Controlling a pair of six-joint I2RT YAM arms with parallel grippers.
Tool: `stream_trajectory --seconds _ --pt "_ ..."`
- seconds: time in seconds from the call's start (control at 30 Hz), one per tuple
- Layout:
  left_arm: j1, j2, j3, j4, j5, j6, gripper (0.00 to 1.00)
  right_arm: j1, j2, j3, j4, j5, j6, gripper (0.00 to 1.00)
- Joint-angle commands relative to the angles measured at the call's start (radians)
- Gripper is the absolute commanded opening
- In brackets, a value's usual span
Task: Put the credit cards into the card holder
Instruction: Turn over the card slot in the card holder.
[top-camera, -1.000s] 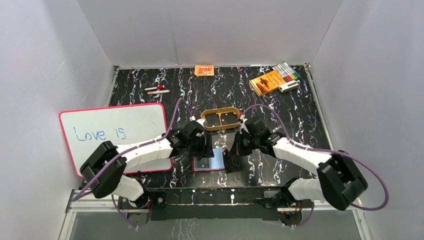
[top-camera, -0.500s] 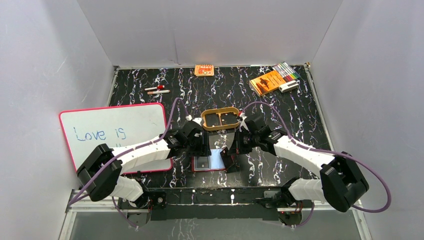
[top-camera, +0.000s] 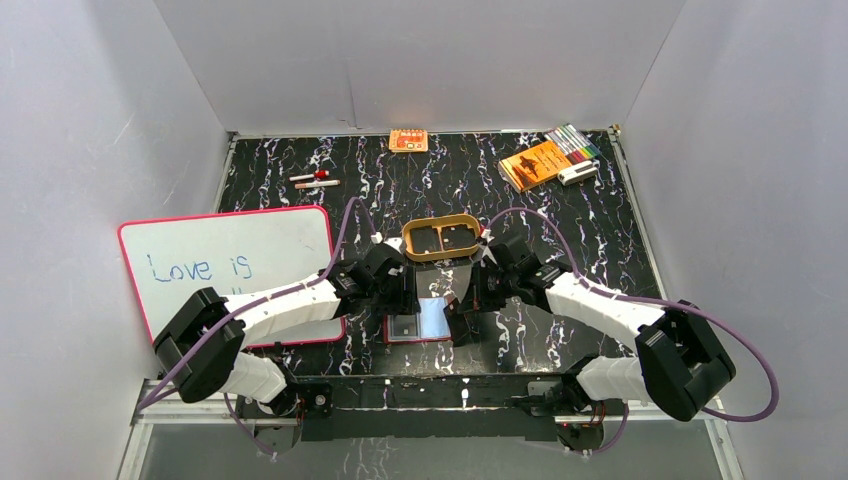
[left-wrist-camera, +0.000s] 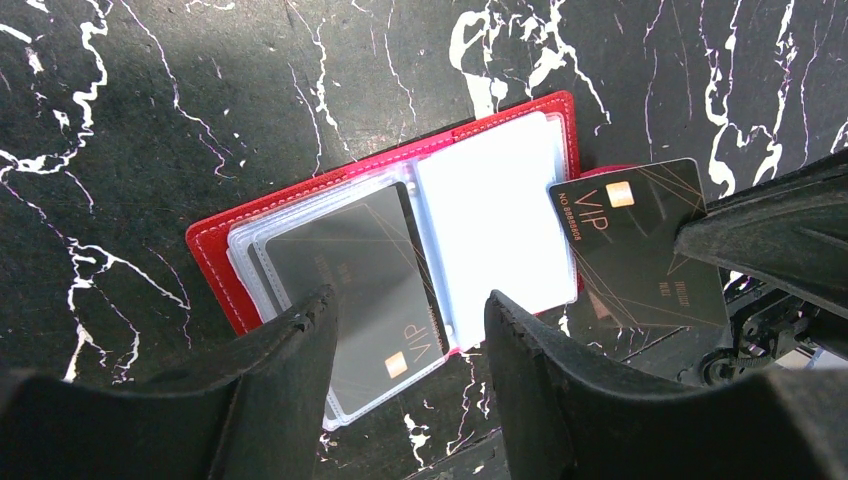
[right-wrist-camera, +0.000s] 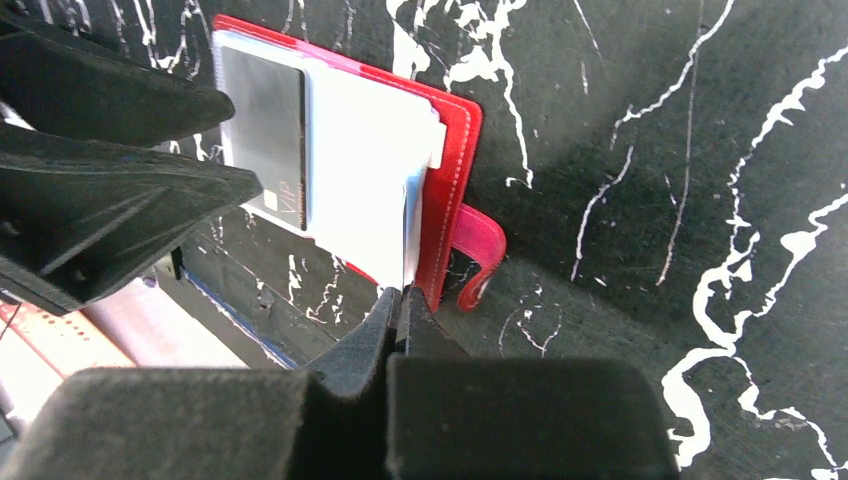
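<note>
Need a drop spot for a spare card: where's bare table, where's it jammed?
Free: the strip between tray and orange packet; the right side, between right arm and orange booklet. Jammed: around the card holder, where left gripper and right gripper meet, tray just beyond, whiteboard to the left.

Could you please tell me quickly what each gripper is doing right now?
Left gripper: open, holding nothing.
Right gripper: closed on a dark VIP credit card.

The dark card (left-wrist-camera: 635, 250) seems partly hidden behind the right claw (left-wrist-camera: 700, 235); overhead, the card holder (top-camera: 420, 328) is half covered.
</note>
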Motion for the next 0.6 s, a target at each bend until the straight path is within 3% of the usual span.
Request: stream_trajectory --seconds 0.0,0.57 --pt "-0.002 -0.029 -0.013 -0.011 -0.016 -0.001 0.53 0.004 -0.005 -0.018 -0.015 0.032 0.002 0.0" --pt "-0.002 -0.024 -0.019 -0.01 -0.016 -0.006 0.52 0.003 -0.024 -0.034 -0.009 0.043 0.014 0.0"
